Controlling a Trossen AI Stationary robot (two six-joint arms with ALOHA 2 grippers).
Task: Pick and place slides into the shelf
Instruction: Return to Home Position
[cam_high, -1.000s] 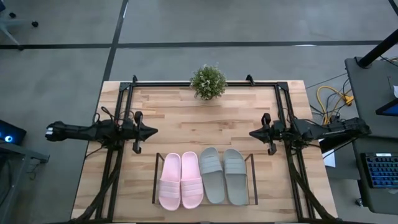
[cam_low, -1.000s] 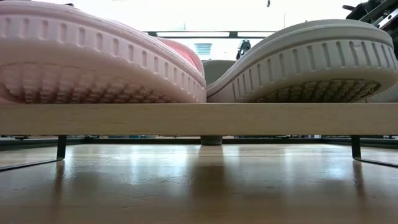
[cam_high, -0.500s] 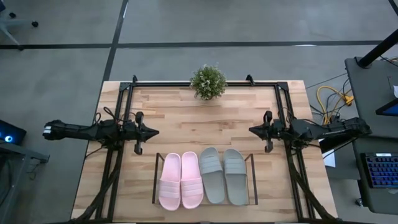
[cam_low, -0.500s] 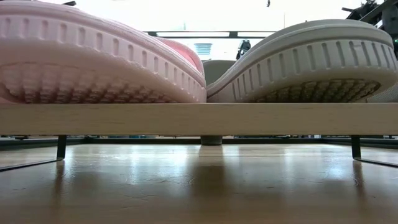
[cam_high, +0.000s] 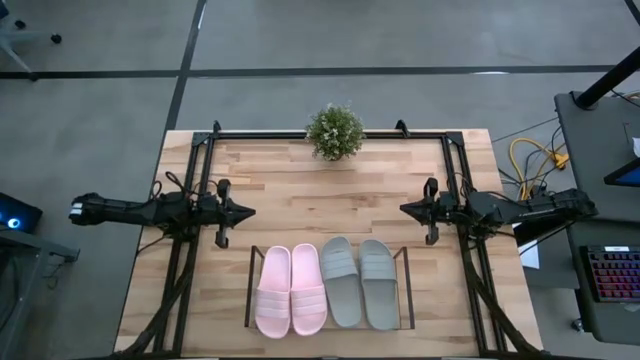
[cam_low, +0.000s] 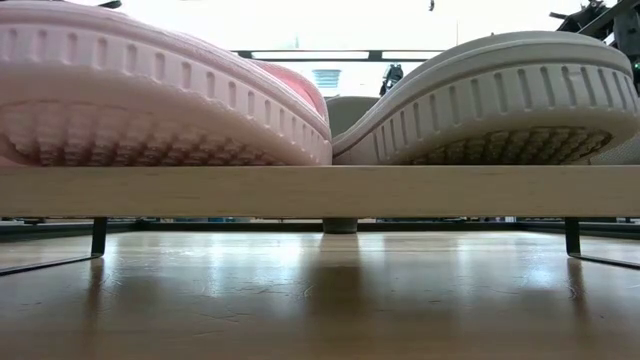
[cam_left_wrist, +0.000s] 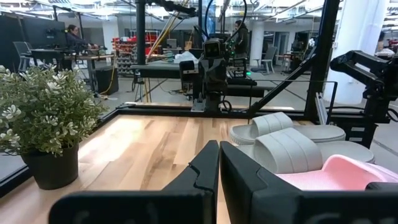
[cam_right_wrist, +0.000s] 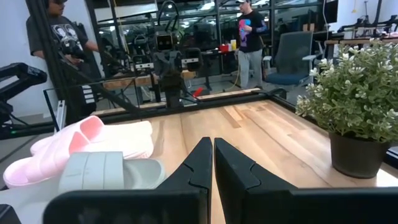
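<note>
Two light pink slides (cam_high: 290, 290) and two grey slides (cam_high: 361, 282) lie side by side, soles down, on the wood base of the black wire shelf (cam_high: 404, 290) near the table's front edge. In the low view the pink sole (cam_low: 150, 100) and grey sole (cam_low: 500, 105) rest on the base board (cam_low: 320, 190). My left gripper (cam_high: 248, 212) is shut and level at the table's left side, my right gripper (cam_high: 405, 211) shut and level at the right side. Both hold nothing and stay clear of the slides.
A small potted plant (cam_high: 335, 131) stands at the table's far edge, middle. The black metal frame (cam_high: 200, 160) runs around the tabletop. Bare wood (cam_high: 325, 200) lies between the two grippers. People stand in the room beyond the table (cam_right_wrist: 252, 37).
</note>
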